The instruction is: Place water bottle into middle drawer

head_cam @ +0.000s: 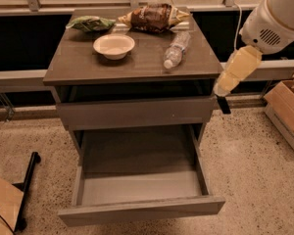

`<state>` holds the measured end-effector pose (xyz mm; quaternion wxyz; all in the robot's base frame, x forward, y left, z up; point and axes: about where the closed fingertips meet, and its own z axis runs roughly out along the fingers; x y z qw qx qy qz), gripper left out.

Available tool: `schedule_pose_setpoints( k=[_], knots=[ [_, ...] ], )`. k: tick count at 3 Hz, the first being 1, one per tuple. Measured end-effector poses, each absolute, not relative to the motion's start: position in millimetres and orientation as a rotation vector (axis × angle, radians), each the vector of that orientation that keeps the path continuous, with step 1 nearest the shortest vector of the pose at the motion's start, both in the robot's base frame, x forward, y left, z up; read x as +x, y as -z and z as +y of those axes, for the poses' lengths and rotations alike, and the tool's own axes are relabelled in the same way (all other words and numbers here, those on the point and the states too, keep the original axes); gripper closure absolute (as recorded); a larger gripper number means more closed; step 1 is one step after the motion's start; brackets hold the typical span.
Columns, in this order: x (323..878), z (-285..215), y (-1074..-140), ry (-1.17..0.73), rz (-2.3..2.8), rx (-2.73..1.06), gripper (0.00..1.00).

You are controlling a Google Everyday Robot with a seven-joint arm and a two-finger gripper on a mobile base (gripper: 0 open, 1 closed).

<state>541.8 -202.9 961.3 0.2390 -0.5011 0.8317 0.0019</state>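
I am at the reach step, with nothing picked up yet. The water bottle (pixel 176 50) lies on its side on the desk (pixel 137 72), toward the right edge, cap pointing to the front, just in front of the brown snack bag (pixel 154 17) and to the right of the bowl (pixel 114 45). My tool (pixel 223 104) hangs off the desk's right front corner, above the top and apart from the bottle; I cannot tell whether it is apart or together. The middle drawer (pixel 142 210) stands pulled out below. Next, I judge, I must move the tool in over the desk, swing over the bottle and come down across its body, gently, as it may roll
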Motion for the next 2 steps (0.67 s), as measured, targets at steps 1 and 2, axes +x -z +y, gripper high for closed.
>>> schedule_pose_setpoints(
  k=[1, 2],
  knots=[
    [587.6, -178.3, -943.0, -0.048, 2.309, -1.184, 0.00],
    [636.9, -156.5, -920.8, -0.078, 2.332, -1.028, 0.00]
  ],
)
